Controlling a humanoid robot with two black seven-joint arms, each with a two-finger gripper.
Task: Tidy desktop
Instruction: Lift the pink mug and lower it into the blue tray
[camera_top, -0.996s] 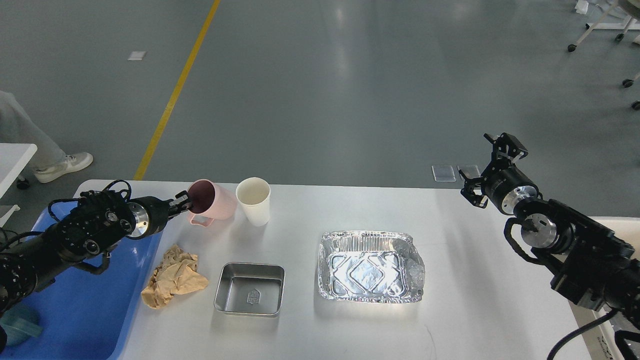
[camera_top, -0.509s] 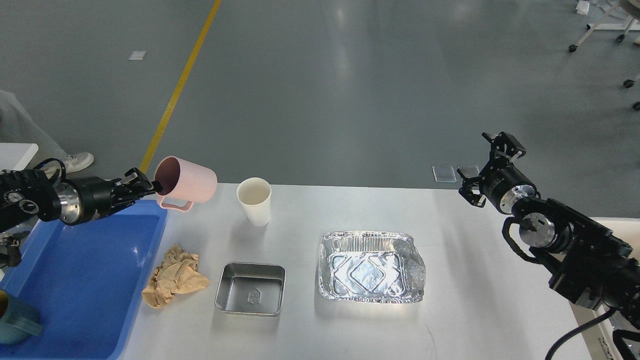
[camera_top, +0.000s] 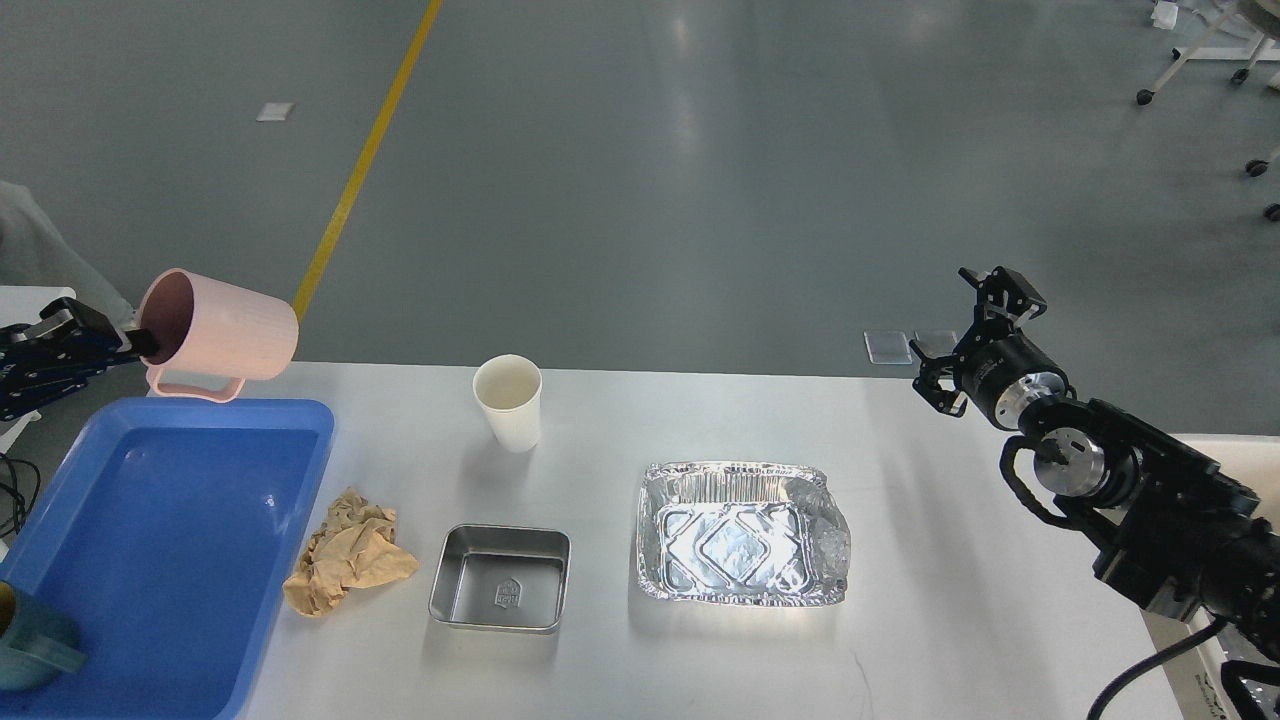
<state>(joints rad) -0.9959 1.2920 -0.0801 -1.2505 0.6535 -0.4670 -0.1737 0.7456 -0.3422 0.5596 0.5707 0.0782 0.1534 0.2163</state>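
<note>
Four items left on white rectangular desktop (camera_top: 930, 560). My left gripper (camera_top: 135, 343) pinches rim of ribbed pink plastic mug (camera_top: 222, 335), tilted above blue plastic tray (camera_top: 160, 545) for deposit. Right gripper (camera_top: 975, 335) spread wide, empty.

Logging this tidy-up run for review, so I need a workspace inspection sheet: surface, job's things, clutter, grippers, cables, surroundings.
Surface: desktop, white, partly cleared.
Job's things: pink mug held tilted above blue tray; teal cup in tray.
Clutter: paper cup, crumpled paper, steel pan, foil tray.
Grippers: left gripper shut on mug rim; right gripper open, empty.
Cables: black cable by right arm.
Surroundings: grey floor, yellow line.
</note>
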